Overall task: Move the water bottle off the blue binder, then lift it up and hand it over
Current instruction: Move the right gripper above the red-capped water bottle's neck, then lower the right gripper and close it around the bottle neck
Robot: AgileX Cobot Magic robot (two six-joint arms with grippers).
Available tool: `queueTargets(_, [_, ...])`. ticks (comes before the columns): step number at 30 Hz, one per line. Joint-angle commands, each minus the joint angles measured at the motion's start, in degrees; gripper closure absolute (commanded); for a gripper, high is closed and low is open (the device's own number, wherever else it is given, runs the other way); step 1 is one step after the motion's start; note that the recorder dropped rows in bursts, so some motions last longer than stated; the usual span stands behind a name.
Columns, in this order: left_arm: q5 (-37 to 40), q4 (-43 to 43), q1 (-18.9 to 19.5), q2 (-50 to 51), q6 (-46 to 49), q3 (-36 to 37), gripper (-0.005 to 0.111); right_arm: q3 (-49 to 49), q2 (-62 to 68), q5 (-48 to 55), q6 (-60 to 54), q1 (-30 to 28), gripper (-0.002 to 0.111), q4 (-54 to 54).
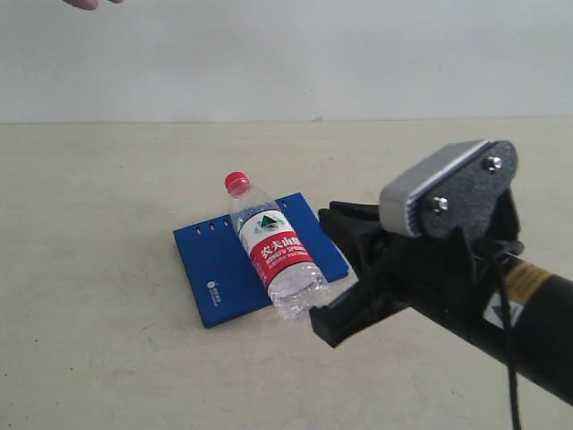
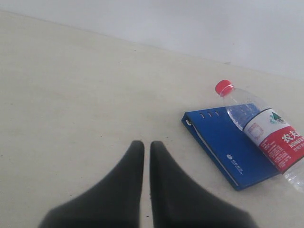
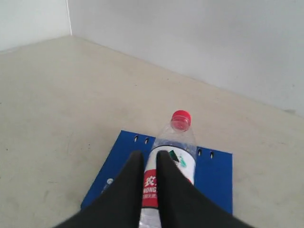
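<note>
The right gripper point(image 3: 151, 156) has its 2 black fingers point(image 3: 126, 190) parted by a narrow gap and holds nothing. In the right wrist view the water bottle point(image 1: 273, 251) shows through that gap, its red-and-white label point(image 3: 150, 185) between the fingertips and its length in line with them. The red cap point(image 1: 236, 182) points away from the gripper and the clear base faces it. In the exterior view the lower fingertip appears just beside the base, but it is well above the bottle and does not touch the plastic. The other fingertip hangs near the side edge of the blue binder point(image 1: 215, 260).

The bottle lies on its side, diagonally across the binder's cover, with the base overhanging the binder's edge on the gripper's side. The binder rests flat on the pale table point(image 1: 107, 313), its slotted holes along the edge nearest the cap.

The left gripper point(image 2: 146, 143) hovers over bare table with its 2 fingers drawn nearly together, only a thin slit between them, and nothing gripped. Binder and bottle lie well apart from it.
</note>
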Motion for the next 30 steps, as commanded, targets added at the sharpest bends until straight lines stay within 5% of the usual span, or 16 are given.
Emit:
queueTargets(1, [0.02,-0.46,-0.27,-0.14,-0.43,-0.03,0.102,-11.74,4.67,16.77,0.9,0.26,0.075,0.12])
queueTargets(5, [0.02,-0.46,-0.27,-0.14,-0.43,-0.03,0.102,-28.28,10.11,33.12,-1.48,0.26,0.053,1.26])
queueTargets(9, [0.02,-0.46,-0.27,-0.14,-0.43,-0.03,0.102,-46.97,16.93,48.14,-0.93,-2.03,0.053,1.26])
queueTargets(16, [0.02,-0.46,-0.27,-0.14,-0.43,-0.03,0.102,-65.61,27.86,68.99,1.36,-10.05,0.053,-1.73])
queueTargets(22, [0.02,-0.46,-0.27,-0.14,-0.43,-0.03,0.102,-75.83,37.44,74.02,4.69,-15.65,0.053,-4.15])
queueTargets(30, [0.02,-0.46,-0.27,-0.14,-0.43,-0.03,0.102,-89.08,51.77,79.48,3.02,-16.1,0.053,-5.11])
